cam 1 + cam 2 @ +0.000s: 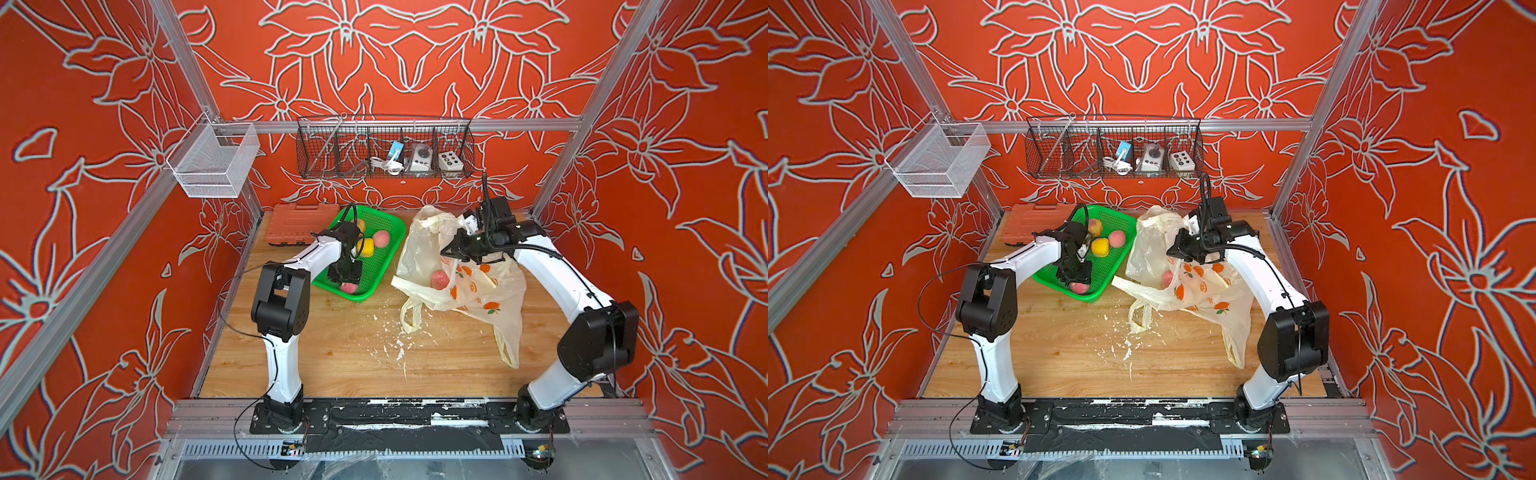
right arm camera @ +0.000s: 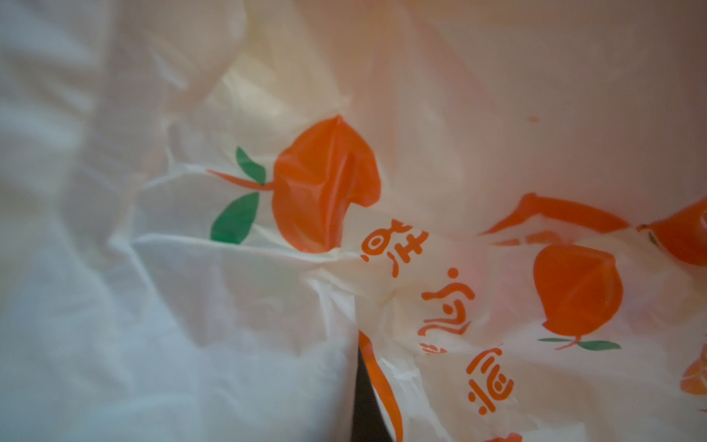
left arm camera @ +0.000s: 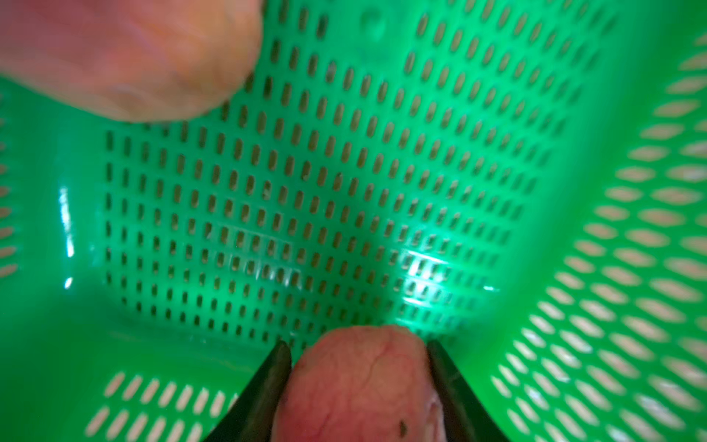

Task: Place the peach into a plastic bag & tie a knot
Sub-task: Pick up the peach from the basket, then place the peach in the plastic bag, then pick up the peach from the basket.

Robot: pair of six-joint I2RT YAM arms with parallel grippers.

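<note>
A green basket (image 1: 374,266) (image 1: 1105,270) (image 3: 344,191) stands at the back left of the table. My left gripper (image 1: 347,281) (image 1: 1077,282) (image 3: 356,344) reaches down into its near corner, and its two black fingers press both sides of a pink peach (image 1: 350,288) (image 1: 1080,288) (image 3: 359,386). The plastic bag (image 1: 419,257) (image 1: 1148,249) (image 2: 229,306), pale with orange fruit prints, lies to the right with another peach (image 1: 439,279) (image 1: 1168,277) inside. My right gripper (image 1: 452,249) (image 1: 1177,248) (image 2: 359,382) is shut on the bag's upper rim and holds it raised; the film hides most of its fingers.
More fruit lies in the basket: a pink one (image 1: 381,239), a yellow one (image 1: 366,247), and a blurred one (image 3: 114,57) close by. An orange tool case (image 1: 299,222) sits left of the basket. White scraps (image 1: 395,340) litter the wooden table. Wire baskets (image 1: 384,147) hang on the back rail.
</note>
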